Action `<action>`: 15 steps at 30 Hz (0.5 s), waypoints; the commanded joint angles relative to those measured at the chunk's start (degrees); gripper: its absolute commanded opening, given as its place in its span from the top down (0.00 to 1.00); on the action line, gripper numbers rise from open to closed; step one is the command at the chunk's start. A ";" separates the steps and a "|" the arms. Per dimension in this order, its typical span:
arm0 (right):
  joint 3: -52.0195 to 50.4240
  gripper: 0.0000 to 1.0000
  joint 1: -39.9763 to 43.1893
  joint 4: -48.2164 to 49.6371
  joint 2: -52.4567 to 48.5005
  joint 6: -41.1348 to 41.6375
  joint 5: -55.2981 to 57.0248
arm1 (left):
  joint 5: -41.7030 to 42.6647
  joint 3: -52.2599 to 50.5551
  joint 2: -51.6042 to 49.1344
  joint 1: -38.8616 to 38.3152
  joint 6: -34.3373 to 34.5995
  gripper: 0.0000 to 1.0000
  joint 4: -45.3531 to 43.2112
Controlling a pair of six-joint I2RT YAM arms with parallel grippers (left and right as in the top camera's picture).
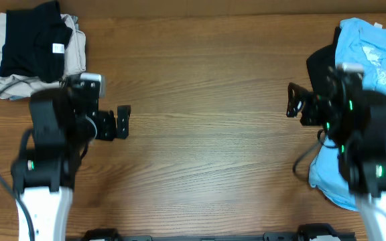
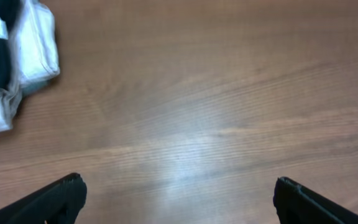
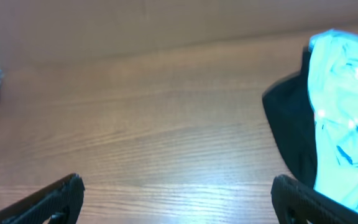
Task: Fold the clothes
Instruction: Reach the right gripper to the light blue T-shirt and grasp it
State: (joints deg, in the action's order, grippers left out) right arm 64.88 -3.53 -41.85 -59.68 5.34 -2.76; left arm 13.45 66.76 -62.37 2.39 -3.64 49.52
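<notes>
A light blue T-shirt (image 1: 374, 60) with white print lies crumpled at the right edge, partly under my right arm, over a black garment (image 1: 319, 63). Both also show in the right wrist view, the shirt (image 3: 344, 118) and the black cloth (image 3: 291, 134) at the right. My right gripper (image 1: 291, 101) is open and empty over bare wood, left of that pile; its fingers show wide apart in the right wrist view (image 3: 178, 196). My left gripper (image 1: 123, 122) is open and empty over bare wood; its fingers show wide apart in the left wrist view (image 2: 179, 198).
A folded stack of a black garment (image 1: 32, 43) on beige-white cloth (image 1: 79, 47) sits at the far left corner, also in the left wrist view (image 2: 17, 56). The wooden table (image 1: 206, 134) lies between the arms.
</notes>
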 commanded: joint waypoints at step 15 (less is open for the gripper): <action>16.28 0.00 11.32 5.07 -34.47 5.42 5.27 | 1.31 8.81 -31.30 0.15 -1.51 0.00 -0.48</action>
State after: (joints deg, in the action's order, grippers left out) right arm 79.79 1.76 -39.05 -90.91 6.33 -1.17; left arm 14.17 74.56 -90.91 2.39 -3.68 50.04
